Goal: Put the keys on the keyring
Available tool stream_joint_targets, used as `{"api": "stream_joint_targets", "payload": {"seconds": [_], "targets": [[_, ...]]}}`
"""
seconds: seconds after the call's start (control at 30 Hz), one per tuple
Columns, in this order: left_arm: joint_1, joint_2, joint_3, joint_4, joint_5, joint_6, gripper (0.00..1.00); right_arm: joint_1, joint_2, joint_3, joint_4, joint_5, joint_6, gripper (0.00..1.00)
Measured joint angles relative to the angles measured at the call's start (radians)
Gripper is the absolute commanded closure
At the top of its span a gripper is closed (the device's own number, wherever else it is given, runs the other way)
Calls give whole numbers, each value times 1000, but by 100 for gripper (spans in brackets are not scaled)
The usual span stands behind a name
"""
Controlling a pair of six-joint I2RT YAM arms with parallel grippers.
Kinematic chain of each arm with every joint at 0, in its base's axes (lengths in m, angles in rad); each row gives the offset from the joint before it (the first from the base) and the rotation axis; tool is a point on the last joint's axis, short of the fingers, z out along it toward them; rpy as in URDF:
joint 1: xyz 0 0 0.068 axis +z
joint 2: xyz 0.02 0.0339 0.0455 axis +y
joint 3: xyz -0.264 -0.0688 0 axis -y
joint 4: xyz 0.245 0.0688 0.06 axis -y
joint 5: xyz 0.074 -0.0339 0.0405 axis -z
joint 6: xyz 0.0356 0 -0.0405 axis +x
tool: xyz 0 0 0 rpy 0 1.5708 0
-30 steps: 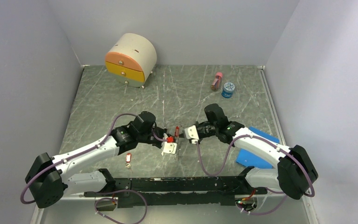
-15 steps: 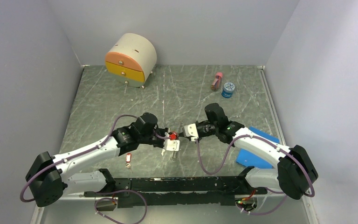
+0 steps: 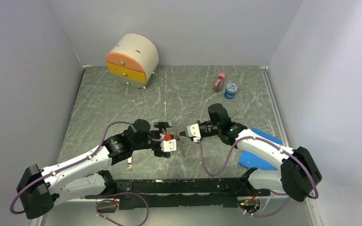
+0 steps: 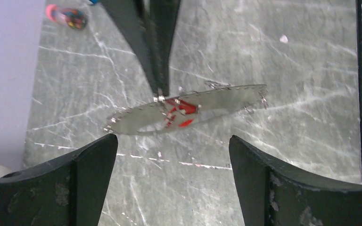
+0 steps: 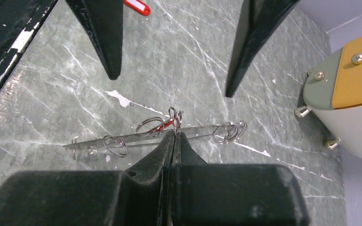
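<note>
At the far left back of the marble-patterned table stands a rounded little drawer chest with an orange and a yellow front. Nearer the front, one red-tagged key lies flat on the table, loose, just beside the left forearm and well apart from the hoop.

The left gripper hovers close to the middle of the table with its jaws spread wide. Nothing is between them, and the hoop floats just beyond the fingertips without touching them.

The keyring is held up off the table between the two grippers, seen nearly edge-on as a long thin line. A second key's red tag sits at its middle. It appears to hang from the wire, though the left wrist view is too blurred to show the threading. Several small silver split rings are strung along the wire on both sides.

The right gripper has its jaws pressed together on the hoop's wire, pinching it right beside the red tag.

Further right and back, a pink bottle lies near a blue-lidded jar. A flat blue piece rests under the right arm at the table's edge.
</note>
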Motion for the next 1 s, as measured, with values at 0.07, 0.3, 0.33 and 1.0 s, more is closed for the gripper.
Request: {"api": "stream_joint_targets", "payload": {"seconds": [0.07,0.3,0.33,1.0], "targets": [[6,-12,0,30,0,-27,16,-1,-5,-12,20,0,16,100],[111,-17,-20,188,146,-181,42,-2,-51,-113,217,1,212,100],[132,-19,-33,223,175,-209,49,-2,-58,-129,255,1,250,100],[194,14,-82,407,344,-343,66,-3,-17,-157,554,29,618,100]]}}
